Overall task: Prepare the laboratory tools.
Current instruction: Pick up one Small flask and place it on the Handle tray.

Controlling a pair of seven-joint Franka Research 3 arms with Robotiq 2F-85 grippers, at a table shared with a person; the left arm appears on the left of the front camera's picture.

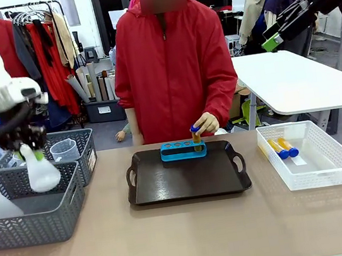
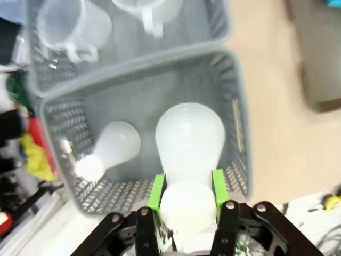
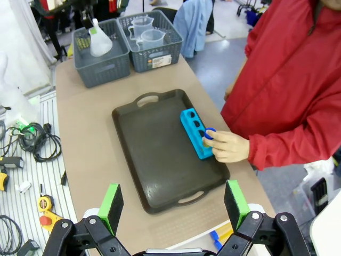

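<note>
Gripping conical flask [image 2: 189,133] at neck, basket [image 2: 237,112] beneath, left end effector [image 2: 187,181] judged mid-retrieval; next: carry clear to tray [image 1: 166,186].

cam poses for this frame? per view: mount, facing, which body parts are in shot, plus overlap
Front: fixed between the arms, facing the person across the table; left gripper holds a conical flask over a grey basket.
Left wrist: looks down its own fingers into that basket; they clamp the flask's neck.
Right wrist: raised, looking down on the dark tray; open right gripper at bottom, person's hand at the blue rack.
Shared: front and right wrist both show tray, rack, hand.
</note>
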